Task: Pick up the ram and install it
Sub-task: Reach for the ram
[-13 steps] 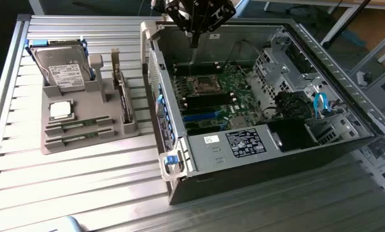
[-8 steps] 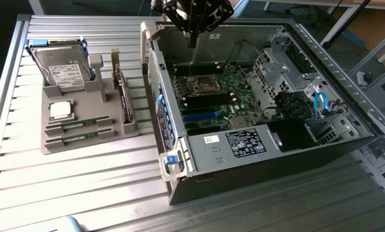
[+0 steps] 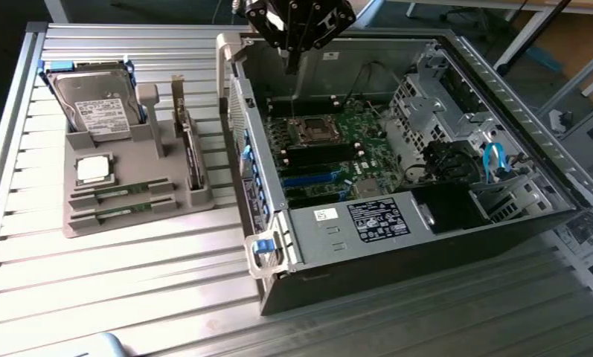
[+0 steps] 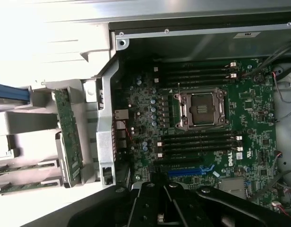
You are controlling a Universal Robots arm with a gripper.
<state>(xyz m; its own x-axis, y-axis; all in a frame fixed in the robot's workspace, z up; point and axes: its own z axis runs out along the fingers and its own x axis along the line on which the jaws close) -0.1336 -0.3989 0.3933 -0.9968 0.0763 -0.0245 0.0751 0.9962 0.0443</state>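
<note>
**Both ram sticks in the holder, gripper closed over the case**

Nearest in the exterior view is the slatted metal table (image 3: 127, 290). On it, toward the exterior view's left, sits a grey holder (image 3: 142, 160) with several compartments. Its two front slots each hold a stick standing on its long edge: the front ram (image 3: 117, 214), and just behind it the second ram (image 3: 124, 191), parallel and close but in separate slots. Behind them a square recess holds the silver CPU chip (image 3: 94, 169). At the holder's far end a hard drive (image 3: 100, 104) leans nearly upright in its bay. Along the holder's side nearest the case, a green expansion card (image 3: 189, 141) stands on edge.

Just beside the holder, on the exterior view's right, lies the open computer case (image 3: 316, 230), with a blue latch (image 3: 263, 249) at its near corner. Inside lies the motherboard (image 3: 346, 149), with the CPU socket (image 3: 309, 132) flanked by dark memory slots and a blue slot (image 3: 311, 178) nearer the front.

Farthest back, the gripper (image 3: 292, 65) hangs above the case's far end, fingers pressed together and holding nothing, well apart from both ram sticks.
</note>
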